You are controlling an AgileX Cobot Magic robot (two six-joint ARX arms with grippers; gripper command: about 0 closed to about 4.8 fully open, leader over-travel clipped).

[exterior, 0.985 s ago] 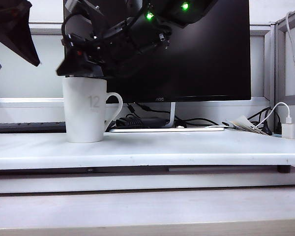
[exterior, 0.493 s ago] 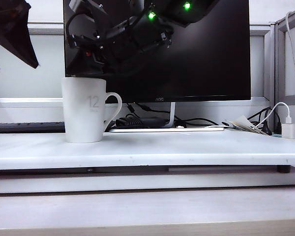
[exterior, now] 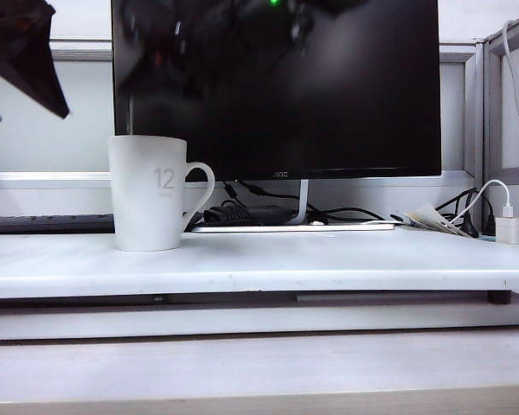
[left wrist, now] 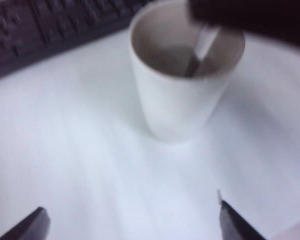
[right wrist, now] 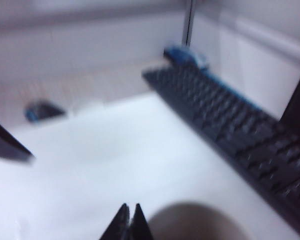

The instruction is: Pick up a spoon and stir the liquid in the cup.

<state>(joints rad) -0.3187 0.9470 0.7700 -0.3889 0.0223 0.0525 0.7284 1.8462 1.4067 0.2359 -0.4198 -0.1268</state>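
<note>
The spoon (left wrist: 202,47) stands in the cup (exterior: 149,194), its slim grey handle leaning against the inner wall & poking up past the rim; in the exterior view it shows only as a thin vertical line (exterior: 131,114) above the rim on the cup's left side. Its bowl is down in the liquid, out of sight. The cup (left wrist: 182,85) is upright on the white table (exterior: 329,259), left of centre in the exterior view, loop handle to the right, grey "12" facing the cam.

My right gripper (right wrist: 129,220) is above the cup, fingers nearly shut w/ a small gap between the tips. The wrist cam shows the cup's rim as a blurry pale arc just right of the tips. Whether the spoon is pinched there I can't tell — too blurred. In the exterior view that arm is only a dark smear vs. the black monitor (exterior: 329,86).

My left gripper (left wrist: 132,220) hovers near the cup, apart from it, jaws spread wide & holding nothing; only the two dark fingertips (left wrist: 27,227) show.

Behind the cup: a dark keyboard (right wrist: 230,125). Right end of the table: a white charger (exterior: 508,226) w/ its cable.
</note>
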